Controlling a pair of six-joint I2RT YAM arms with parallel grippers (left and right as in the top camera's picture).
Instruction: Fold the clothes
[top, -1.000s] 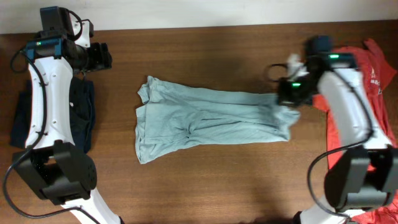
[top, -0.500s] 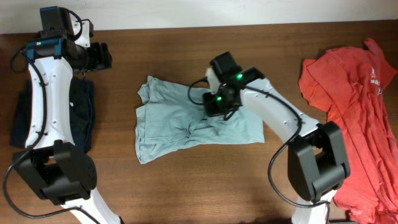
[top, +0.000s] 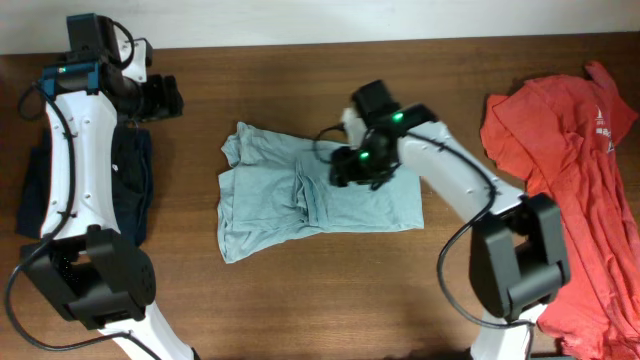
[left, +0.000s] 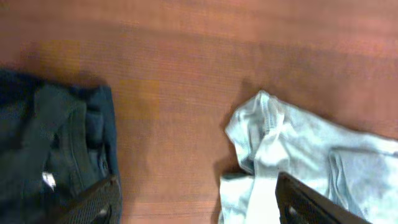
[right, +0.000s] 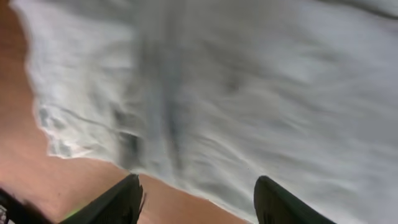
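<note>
A pale green garment (top: 300, 195) lies in the middle of the table, its right part folded over onto itself. My right gripper (top: 352, 168) hovers just above that folded layer. In the right wrist view the right gripper (right: 196, 205) is open, with nothing between its fingers and the pale cloth (right: 217, 93) below. My left gripper (top: 165, 97) is at the far left, apart from the garment. In the left wrist view the left gripper (left: 199, 208) is open and empty over bare wood, with the garment's corner (left: 292, 149) to its right.
A dark navy garment (top: 130, 185) lies at the left edge under the left arm, also visible as dark cloth (left: 50, 143) in the left wrist view. A red garment (top: 570, 150) is spread at the right side. The wooden table (top: 330, 290) is bare along the front.
My right gripper carried the pale green garment's right end leftwards over its middle, then opened and let go. The garment is now about three-quarters as long. The left arm barely moved.
</note>
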